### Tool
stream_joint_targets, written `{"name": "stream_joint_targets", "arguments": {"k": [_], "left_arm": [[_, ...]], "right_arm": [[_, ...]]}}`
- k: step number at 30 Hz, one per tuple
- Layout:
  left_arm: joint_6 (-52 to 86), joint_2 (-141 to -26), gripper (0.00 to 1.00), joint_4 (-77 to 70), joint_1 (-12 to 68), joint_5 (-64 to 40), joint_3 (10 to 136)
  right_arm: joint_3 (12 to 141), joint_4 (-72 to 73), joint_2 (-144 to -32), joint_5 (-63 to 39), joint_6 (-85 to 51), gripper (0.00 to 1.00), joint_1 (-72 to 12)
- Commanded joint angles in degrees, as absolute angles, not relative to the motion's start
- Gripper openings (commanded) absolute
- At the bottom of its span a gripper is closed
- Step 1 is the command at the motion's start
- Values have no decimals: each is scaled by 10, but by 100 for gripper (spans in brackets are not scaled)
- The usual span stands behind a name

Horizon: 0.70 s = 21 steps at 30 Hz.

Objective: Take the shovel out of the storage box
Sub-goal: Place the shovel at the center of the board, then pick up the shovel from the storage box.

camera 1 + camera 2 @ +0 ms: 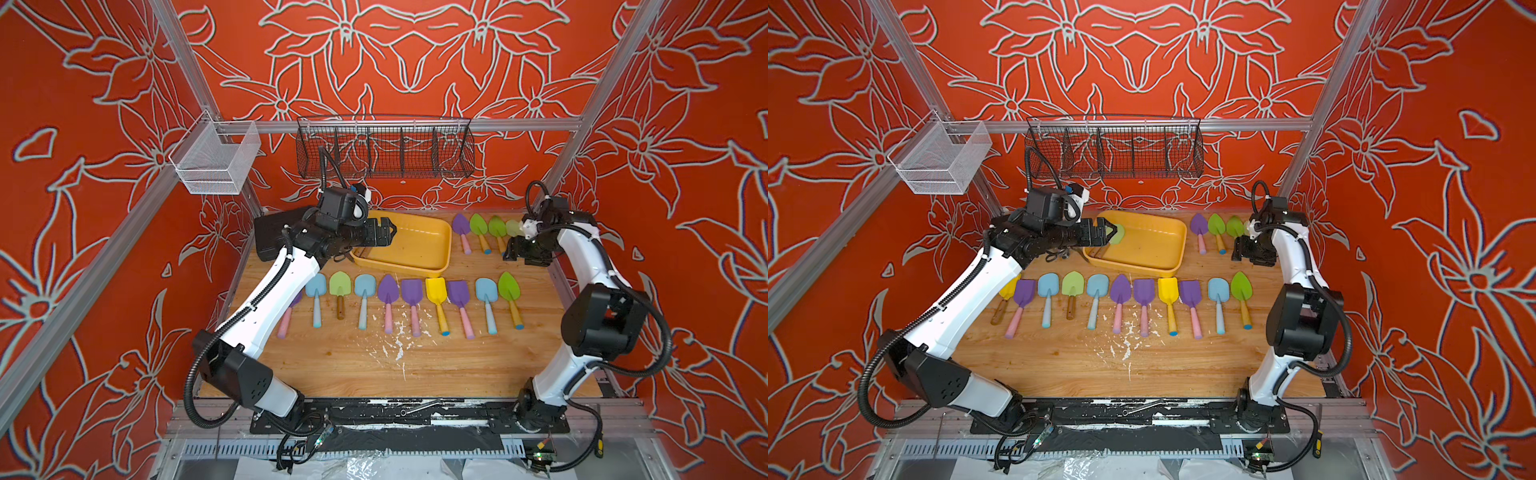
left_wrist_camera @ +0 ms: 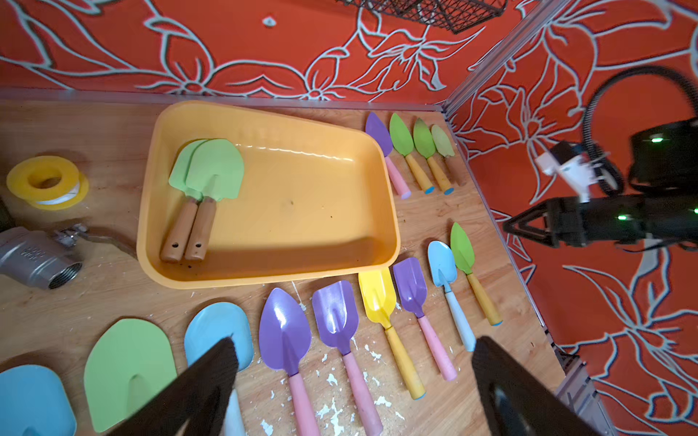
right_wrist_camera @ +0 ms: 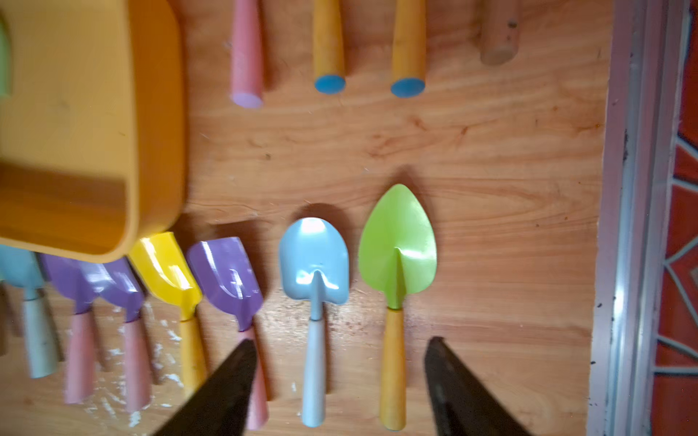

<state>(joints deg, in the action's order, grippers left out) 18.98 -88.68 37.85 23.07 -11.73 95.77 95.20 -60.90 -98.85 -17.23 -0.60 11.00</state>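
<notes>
The yellow-orange storage box [image 1: 415, 249] is sitting at the back of the wooden table [image 1: 324, 365], about in the middle. Two green shovels [image 2: 215, 170] with brown wooden handles are lying side by side inside it. Their blades are overlapping, at the end nearest the left arm. The left gripper [image 1: 388, 232] is hanging at that end of the box, and its two fingers [image 2: 211, 377] are standing wide apart with nothing between them. The right gripper [image 3: 340, 341] is hanging over the table on the other side of the box. Its fingers [image 3: 449, 377] are apart too and holding nothing. Below them a blue shovel [image 3: 313, 260] and a pointed green shovel [image 3: 396, 245] are lying flat. A long row of coloured shovels [image 1: 411, 291] is lying in front of the box, and a short row [image 1: 478, 224] is lying beside it at the back right. A yellow tape roll [image 2: 22, 179] and a metal valve [image 2: 34, 256] are lying by the box's left end.
</notes>
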Motion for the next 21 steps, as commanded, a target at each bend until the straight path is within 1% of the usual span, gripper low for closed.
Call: {"name": "stream_joint_targets", "arguments": {"k": [1, 3, 8, 11, 14, 18, 21], "left_arm": [[188, -937, 97, 423, 228, -102, 987], [197, -965, 97, 434, 220, -106, 1003], [181, -1041, 97, 465, 218, -82, 1068], [168, -1094, 97, 493, 216, -86, 1127], [159, -1162, 98, 541, 215, -67, 1206], [143, -1247, 99, 600, 215, -40, 1311], [128, -1299, 100, 624, 215, -31, 1370]], "right_arm": [[965, -596, -950, -264, -36, 82, 108], [954, -571, -922, -281, -50, 83, 107], [897, -481, -833, -324, -101, 93, 107], [862, -434, -793, -349, -137, 95, 107], [829, -391, -757, -373, -176, 96, 106], [808, -387, -719, -380, -185, 98, 100], [802, -422, -703, -387, -165, 98, 92]]}}
